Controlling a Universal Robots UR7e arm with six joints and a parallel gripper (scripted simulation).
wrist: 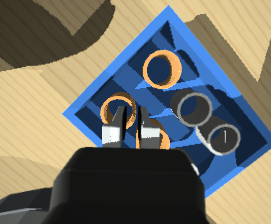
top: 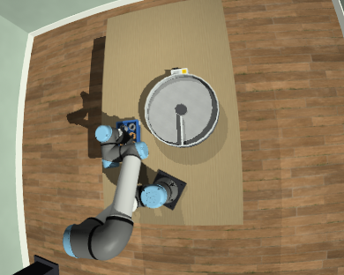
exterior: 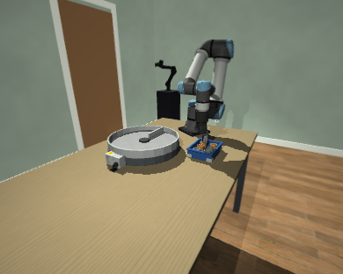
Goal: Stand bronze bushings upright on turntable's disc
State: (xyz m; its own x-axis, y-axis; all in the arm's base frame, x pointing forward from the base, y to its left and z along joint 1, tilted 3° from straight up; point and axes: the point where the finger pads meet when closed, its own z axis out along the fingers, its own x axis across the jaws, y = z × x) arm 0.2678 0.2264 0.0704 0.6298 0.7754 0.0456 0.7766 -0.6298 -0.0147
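Observation:
A blue crate [wrist: 169, 98] stands on the table beside the turntable [top: 181, 109]; it also shows in the side view [exterior: 204, 149]. In it stand one bronze bushing [wrist: 162, 69] at the far side, a second bronze bushing under my fingers, and a third [wrist: 158, 136] mostly hidden behind my right finger. Two steel bushings [wrist: 192, 109] [wrist: 221, 138] lie at the right. My gripper [wrist: 132, 116] is low over the crate, its fingers narrowly apart on either side of the second bushing's near wall, holding nothing. The turntable's disc [top: 165, 106] is bare.
The turntable has a raised rim, a dark hub [top: 181, 108] with a radial bar, and a small control box [exterior: 113, 160] on its side. The arm's base [top: 167, 192] stands on the table near the crate. The table edge is close to the right of the crate in the side view.

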